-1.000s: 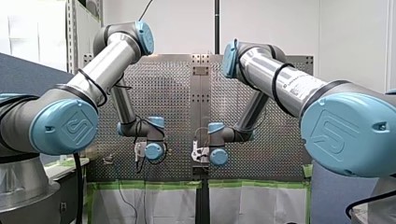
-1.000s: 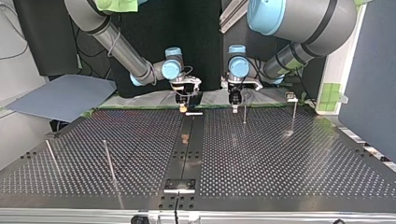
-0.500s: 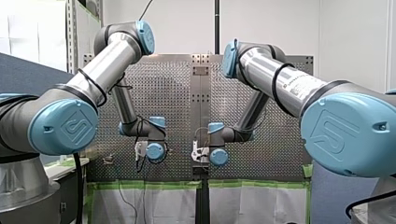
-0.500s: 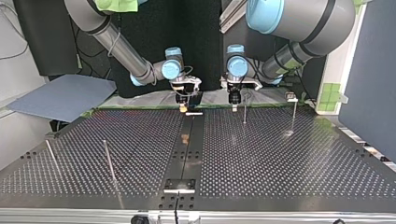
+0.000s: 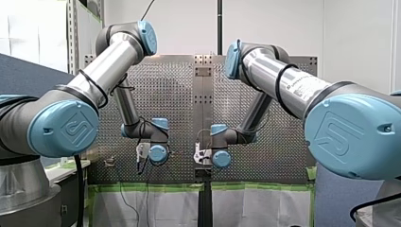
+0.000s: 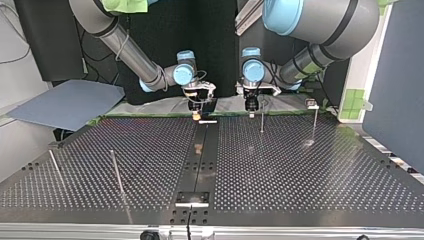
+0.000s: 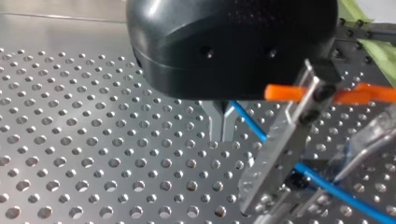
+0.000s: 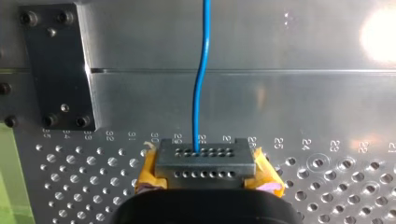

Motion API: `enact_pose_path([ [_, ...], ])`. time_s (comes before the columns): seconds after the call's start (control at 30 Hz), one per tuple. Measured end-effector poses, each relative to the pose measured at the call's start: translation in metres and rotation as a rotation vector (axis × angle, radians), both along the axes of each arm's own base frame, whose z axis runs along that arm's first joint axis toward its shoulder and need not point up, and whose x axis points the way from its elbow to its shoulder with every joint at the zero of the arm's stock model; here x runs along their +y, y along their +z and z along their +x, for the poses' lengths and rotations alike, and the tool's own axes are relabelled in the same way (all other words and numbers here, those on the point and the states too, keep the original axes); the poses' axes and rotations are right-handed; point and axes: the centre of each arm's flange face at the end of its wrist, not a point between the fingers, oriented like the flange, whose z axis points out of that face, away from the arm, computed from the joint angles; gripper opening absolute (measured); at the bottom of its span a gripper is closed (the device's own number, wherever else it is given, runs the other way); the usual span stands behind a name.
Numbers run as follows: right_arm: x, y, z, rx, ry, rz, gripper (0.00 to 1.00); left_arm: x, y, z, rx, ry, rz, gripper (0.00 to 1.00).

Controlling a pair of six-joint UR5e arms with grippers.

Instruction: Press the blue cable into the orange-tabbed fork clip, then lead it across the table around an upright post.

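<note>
The cable has to go down into the fork, so I want my left gripper (image 7: 223, 135) pushing straight down just beside the orange-tabbed fork clip (image 7: 285, 140), slowly, while my right arm holds the line taut enough not to spring out and never hauls sideways on the clip. In the left wrist view the blue cable (image 7: 251, 122) runs from behind the left fingers, slips behind the clip's metal body and comes out low on its far side, heading off over the perforated table (image 6: 300, 175). I can't tell whether it sits in the slot or only lies against the clip, so I'd confirm that before leading it towards an upright post (image 6: 261, 120), the nearest of which stands just beside my left gripper in the top view. The left metal fingers are pressed together with no gap I can see. The cable disappears behind them, not between the tips, so I judge they pinch nothing, and I can't say whether they touch it. On my right gripper (image 8: 205, 168) the yellow pads (image 8: 148, 176) bulge either side of a grey perforated block (image 8: 205, 156). The cable rises straight out of its middle, so I read those jaws as clamped on the cable.
</note>
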Motion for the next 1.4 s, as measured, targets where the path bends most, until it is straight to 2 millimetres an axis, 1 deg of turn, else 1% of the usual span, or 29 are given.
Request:
enact_pose_path([
  [0.2,-0.001,0.002,-0.002,0.016,-0.001,0.001,0.0,-0.006,0.002,-0.002,0.015,-0.016,0.022,0.0],
  [0.3,-0.001,0.011,-0.001,0.031,0.001,-0.003,0.0,-0.013,0.007,-0.002,0.021,-0.029,0.041,0.0],
  [0.47,0.001,0.037,0.003,0.04,0.008,-0.006,0.0,-0.024,0.023,-0.006,0.022,-0.049,0.055,0.0],
  [0.63,0.003,0.064,0.006,0.041,0.014,-0.006,0.0,-0.034,0.044,-0.011,0.021,-0.063,0.034,0.0],
  [0.73,0.003,0.08,0.006,0.042,0.015,-0.006,0.0,-0.038,0.057,-0.014,0.021,-0.067,0.013,0.0],
  [1.0,0.005,0.116,0.0,0.044,0.01,-0.001,0.0,-0.041,0.092,-0.019,0.019,-0.059,-0.014,0.0],
  [1.1,0.006,0.135,-0.002,0.042,0.009,-0.003,0.0,-0.043,0.106,-0.022,0.019,-0.054,-0.018,0.0],
  [1.4,0.007,0.202,-0.002,-0.009,0.007,-0.05,0.0,-0.046,0.149,-0.032,0.018,-0.06,-0.053,0.0],
])
